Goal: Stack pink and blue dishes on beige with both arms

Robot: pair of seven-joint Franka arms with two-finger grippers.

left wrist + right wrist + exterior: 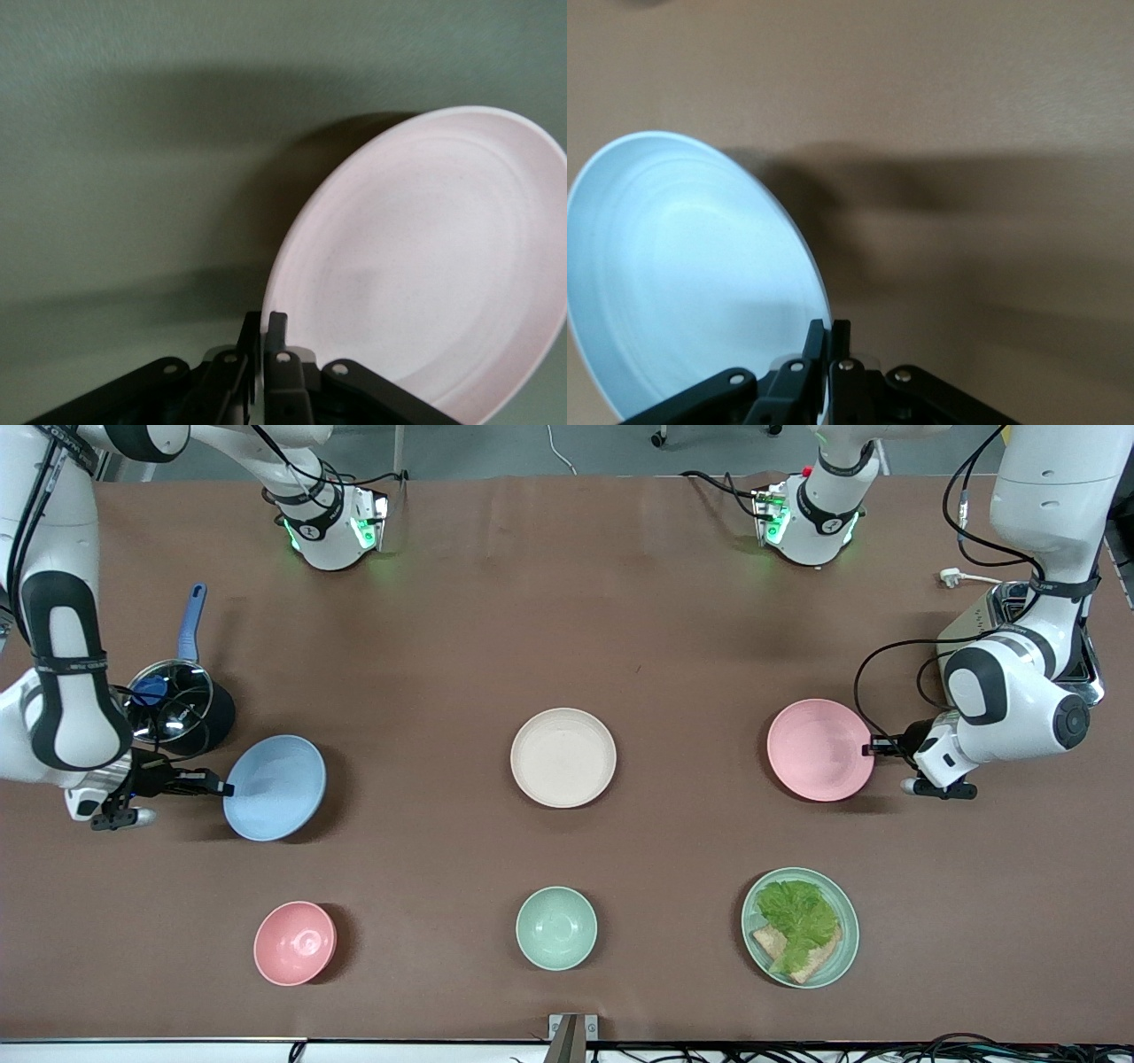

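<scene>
the right gripper (223, 787) has its jaws pinched narrow on the rim of the blue plate (275, 787), at the right arm's end of the table; the plate is tilted, w/ a shadow under it. in the right wrist view the fingers (828, 341) clamp the plate's edge.

the left gripper (872, 749) has its jaws closed on the rim of the pink plate (819, 749), at the left arm's end; plate looks tilted too, shadow beneath.

the beige plate (563, 757) lies flat btwn them, mid-table, well apart from both.

nearer the front camera: pink bowl (295, 943), mint bowl (556, 927), green plate (758, 948) w/ lettuce (797, 921) on bread.
</scene>
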